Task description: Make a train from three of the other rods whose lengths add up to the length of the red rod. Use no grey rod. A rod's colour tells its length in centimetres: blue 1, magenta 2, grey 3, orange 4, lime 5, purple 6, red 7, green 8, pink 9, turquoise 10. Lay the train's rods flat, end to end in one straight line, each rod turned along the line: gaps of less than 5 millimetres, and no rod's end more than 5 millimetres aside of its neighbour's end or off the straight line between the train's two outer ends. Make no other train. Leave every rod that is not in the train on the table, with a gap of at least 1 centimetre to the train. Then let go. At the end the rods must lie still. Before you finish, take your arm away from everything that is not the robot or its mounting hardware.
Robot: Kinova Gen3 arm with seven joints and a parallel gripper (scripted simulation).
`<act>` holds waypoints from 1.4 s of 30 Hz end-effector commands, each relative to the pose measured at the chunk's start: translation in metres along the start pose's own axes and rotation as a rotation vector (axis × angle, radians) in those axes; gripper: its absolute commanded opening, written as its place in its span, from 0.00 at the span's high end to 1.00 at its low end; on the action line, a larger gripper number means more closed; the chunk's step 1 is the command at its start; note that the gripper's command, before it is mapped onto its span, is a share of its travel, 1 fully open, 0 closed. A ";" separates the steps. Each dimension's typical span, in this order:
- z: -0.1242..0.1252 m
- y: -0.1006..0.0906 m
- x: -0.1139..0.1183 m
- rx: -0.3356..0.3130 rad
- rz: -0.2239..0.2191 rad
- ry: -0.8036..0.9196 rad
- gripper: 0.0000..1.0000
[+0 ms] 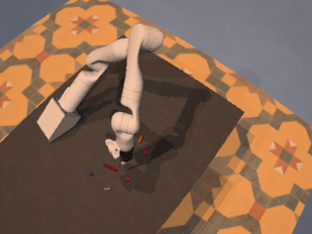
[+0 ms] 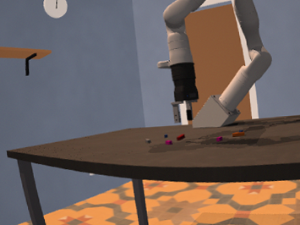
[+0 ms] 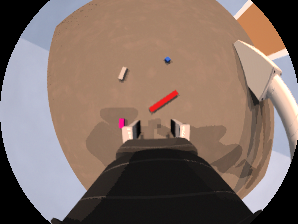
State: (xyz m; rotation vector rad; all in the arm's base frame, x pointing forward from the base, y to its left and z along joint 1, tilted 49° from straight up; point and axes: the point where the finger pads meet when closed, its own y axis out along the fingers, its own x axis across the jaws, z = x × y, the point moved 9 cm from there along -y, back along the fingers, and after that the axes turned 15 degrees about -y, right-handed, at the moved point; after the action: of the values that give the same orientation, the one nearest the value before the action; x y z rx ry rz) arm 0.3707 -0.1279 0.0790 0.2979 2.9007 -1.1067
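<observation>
Above and beside the red rod (image 1: 110, 167) (image 2: 180, 137) (image 3: 163, 101), we hold the gripper (image 1: 124, 165) (image 2: 183, 119) (image 3: 155, 126) empty, fingers wide; the orange rod (image 1: 140, 138) (image 2: 238, 134) lies farther off; we should centre over it, fingers astride its long sides, and descend vertically.

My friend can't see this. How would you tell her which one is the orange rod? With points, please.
Find the big dark table (image 1: 63, 196) (image 2: 95, 156), then the robot's gripper (image 1: 123, 165) (image 2: 182, 115) (image 3: 155, 126) over it. Near the gripper lie little rods, and the orange rod (image 1: 140, 138) (image 2: 238, 134) is the only orange one, longer than either pink-purple magenta rod (image 1: 128, 179) (image 2: 169, 143).
</observation>
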 end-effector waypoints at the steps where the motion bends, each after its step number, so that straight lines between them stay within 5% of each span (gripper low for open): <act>1: -0.002 0.001 0.000 0.002 -0.006 0.026 0.00; 42: -0.049 0.002 0.012 0.010 -0.010 1.394 0.00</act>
State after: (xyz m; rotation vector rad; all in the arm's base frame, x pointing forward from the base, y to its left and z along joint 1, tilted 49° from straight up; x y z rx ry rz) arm 0.3599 -0.0957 0.1104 1.5813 3.9132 -1.1586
